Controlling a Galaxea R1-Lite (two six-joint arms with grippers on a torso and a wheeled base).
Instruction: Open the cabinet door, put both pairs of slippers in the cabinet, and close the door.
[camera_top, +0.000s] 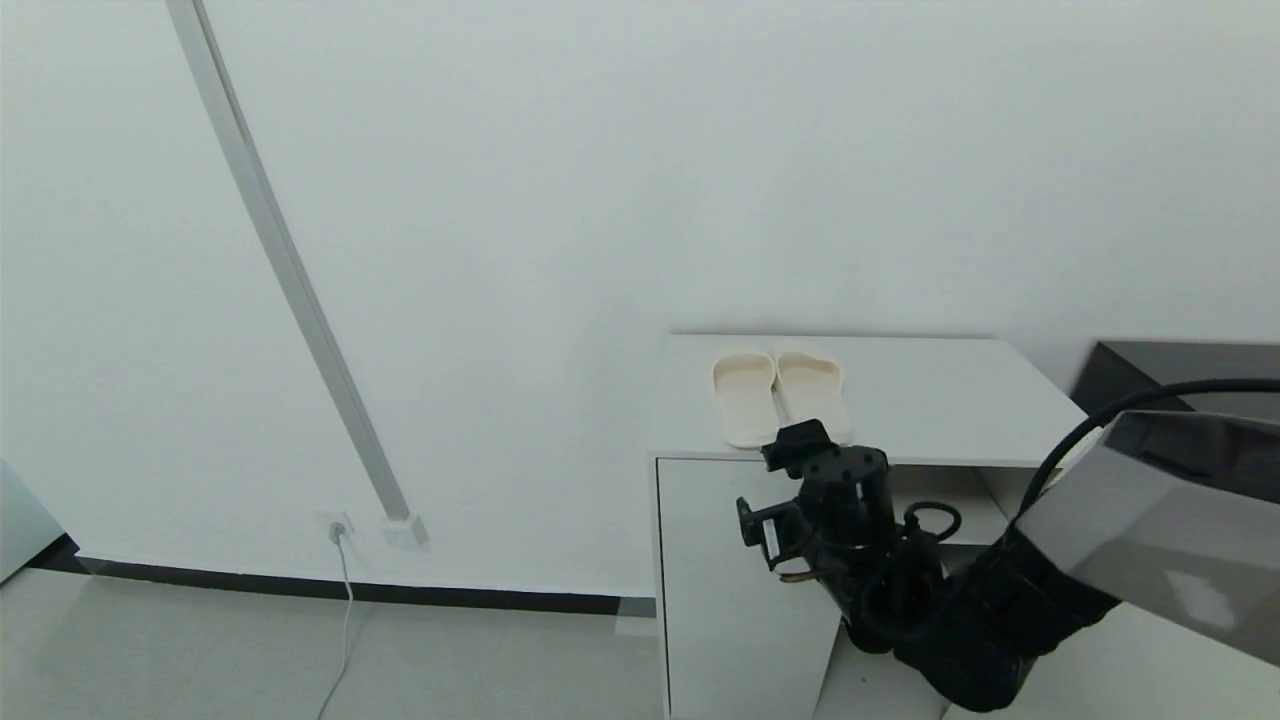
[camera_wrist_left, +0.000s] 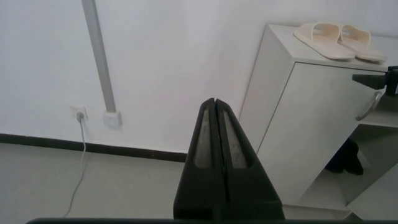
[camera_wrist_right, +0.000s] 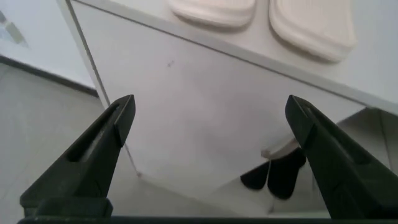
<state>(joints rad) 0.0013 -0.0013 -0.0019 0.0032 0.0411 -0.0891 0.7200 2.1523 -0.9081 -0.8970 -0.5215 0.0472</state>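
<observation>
The right end effector (camera_wrist_right: 210, 104), fingers spread wide and empty, hangs before the cabinet door (camera_top: 735, 600). The pale slippers (camera_top: 780, 395) lie on the cabinet top (camera_top: 950, 400) at its 12 o'clock. A dark pair (camera_wrist_right: 277, 177) sits inside the cabinet. The left end effector (camera_wrist_left: 214, 106) is clenched on nothing. A careless upward reach could well shove the pale slippers off the far edge.

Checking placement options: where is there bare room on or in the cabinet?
The cabinet top is bare from the cream slippers to its right edge. Inside, room beside the dark slippers looks free, partly hidden. Crowded: the front edge by the cream pair, at the open right gripper.
</observation>
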